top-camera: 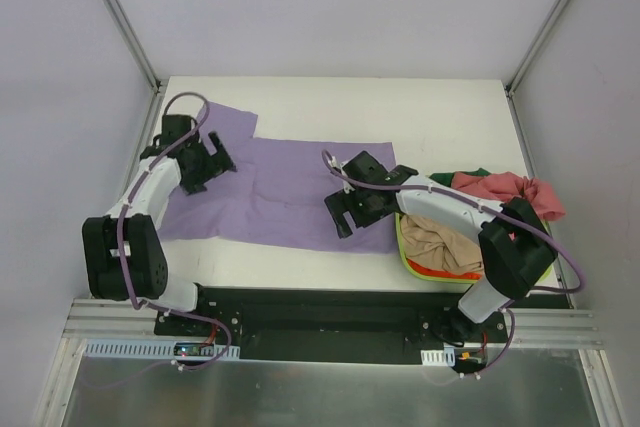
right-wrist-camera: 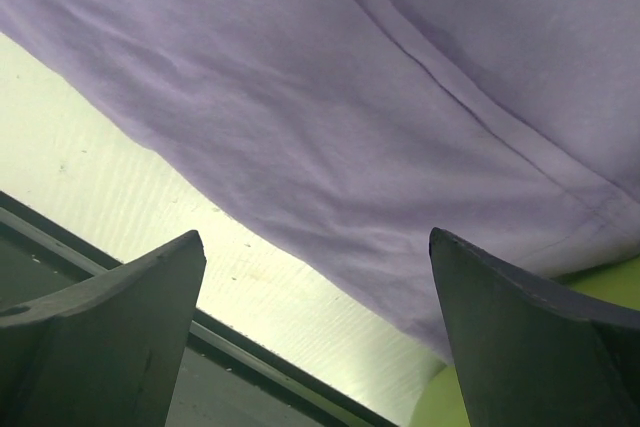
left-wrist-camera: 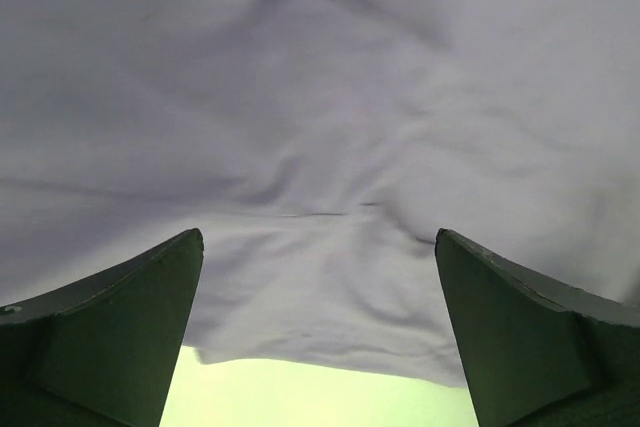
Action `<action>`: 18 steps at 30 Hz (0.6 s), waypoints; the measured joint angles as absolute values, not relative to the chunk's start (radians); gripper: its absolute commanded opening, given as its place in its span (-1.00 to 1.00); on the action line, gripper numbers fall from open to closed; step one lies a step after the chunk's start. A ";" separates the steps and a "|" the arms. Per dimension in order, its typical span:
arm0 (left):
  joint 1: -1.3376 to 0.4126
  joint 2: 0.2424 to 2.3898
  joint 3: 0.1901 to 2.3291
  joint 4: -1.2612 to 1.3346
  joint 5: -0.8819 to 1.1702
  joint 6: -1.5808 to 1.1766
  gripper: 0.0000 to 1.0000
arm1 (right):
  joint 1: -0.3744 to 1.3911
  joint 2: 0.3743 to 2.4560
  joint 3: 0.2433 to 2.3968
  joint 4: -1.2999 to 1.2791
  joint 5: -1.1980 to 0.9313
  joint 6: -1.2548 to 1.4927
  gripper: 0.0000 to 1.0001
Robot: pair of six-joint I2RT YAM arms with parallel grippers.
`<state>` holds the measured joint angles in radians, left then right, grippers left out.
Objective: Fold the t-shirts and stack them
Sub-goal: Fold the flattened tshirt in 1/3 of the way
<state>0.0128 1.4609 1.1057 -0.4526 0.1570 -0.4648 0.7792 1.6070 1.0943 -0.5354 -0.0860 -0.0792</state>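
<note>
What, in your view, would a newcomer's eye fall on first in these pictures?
The large lavender t-shirt lies spread across the table, with the left gripper open over its left part and the right gripper open over its near right edge. At the right, a lime-green basket holds a tan shirt, a pinkish-red shirt heaped at its far side.

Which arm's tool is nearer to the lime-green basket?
Right. The right tool is over the lavender shirt, just beside the basket; the left tool is over the shirt's opposite end, far from it.
</note>
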 measured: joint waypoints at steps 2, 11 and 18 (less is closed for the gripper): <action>0.081 1.454 0.986 -0.421 0.156 -0.482 0.98 | 0.786 1.607 1.092 -0.533 -0.086 -0.059 0.93; 0.271 1.457 0.765 -0.323 0.179 -0.566 0.98 | 0.793 1.618 1.011 -0.509 -0.094 0.005 0.93; 0.395 1.406 0.701 -0.269 0.220 -0.636 0.98 | 0.806 1.644 0.982 -0.502 -0.119 0.014 0.93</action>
